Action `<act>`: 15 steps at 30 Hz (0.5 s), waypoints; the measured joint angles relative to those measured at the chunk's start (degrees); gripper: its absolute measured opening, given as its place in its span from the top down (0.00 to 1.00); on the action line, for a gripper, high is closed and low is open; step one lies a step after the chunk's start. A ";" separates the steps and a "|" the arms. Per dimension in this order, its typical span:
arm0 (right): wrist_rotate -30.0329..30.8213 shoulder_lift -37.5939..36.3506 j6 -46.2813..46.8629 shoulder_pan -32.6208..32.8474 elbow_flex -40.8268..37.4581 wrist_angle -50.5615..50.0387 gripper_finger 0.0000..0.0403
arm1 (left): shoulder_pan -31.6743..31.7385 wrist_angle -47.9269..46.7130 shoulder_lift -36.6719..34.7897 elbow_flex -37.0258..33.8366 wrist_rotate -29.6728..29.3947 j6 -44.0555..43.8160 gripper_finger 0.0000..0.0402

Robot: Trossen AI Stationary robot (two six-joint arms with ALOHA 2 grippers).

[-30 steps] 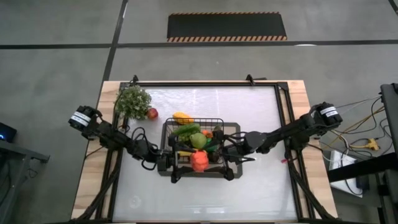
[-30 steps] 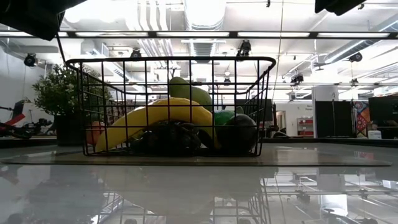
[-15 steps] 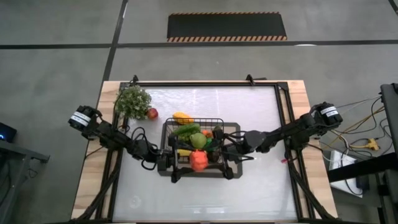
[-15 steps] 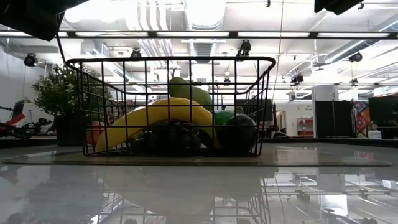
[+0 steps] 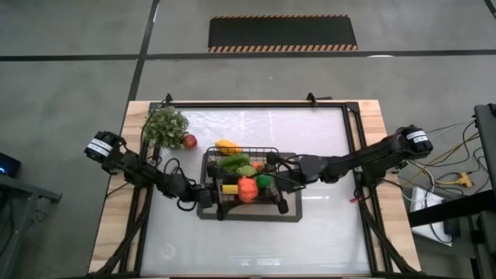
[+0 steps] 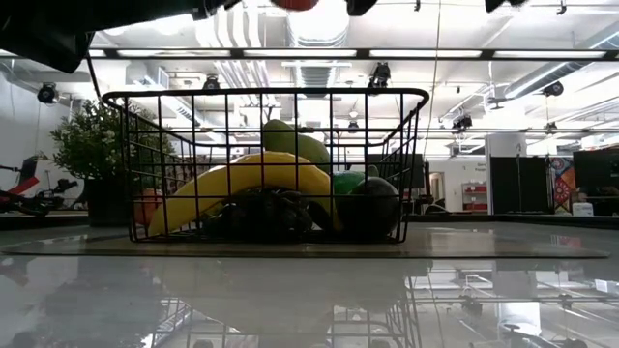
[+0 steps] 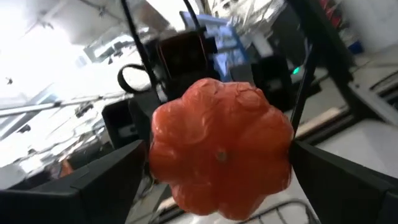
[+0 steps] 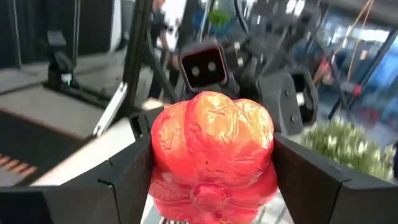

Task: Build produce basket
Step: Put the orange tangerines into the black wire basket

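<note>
Right pincer on red tomato [image 5: 246,188]

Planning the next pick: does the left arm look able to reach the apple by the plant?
Probably not yet: the left gripper is still around the tomato over the basket, open, while the right gripper is shut on it. Otherwise the apple lies unobstructed beside the plant.

bright overhead strip lights [image 6: 319,53] flare white in the low view and mirror off the glossy tabletop [image 6: 309,290]. both wrist views are soft: the ribbed red-orange toy tomato [image 7: 221,155] between the fingers is nearly sharp, the room beyond it blurred.
</note>
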 joint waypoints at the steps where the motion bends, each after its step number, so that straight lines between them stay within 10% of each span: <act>1: -0.03 -0.29 0.49 -0.24 1.14 -3.36 0.32 | 0.00 -0.47 0.00 0.00 -0.68 0.02 0.06; 15: 0.63 -0.54 1.45 -1.29 17.76 -37.35 0.32 | 0.71 -1.46 0.00 -0.08 -4.57 0.28 0.06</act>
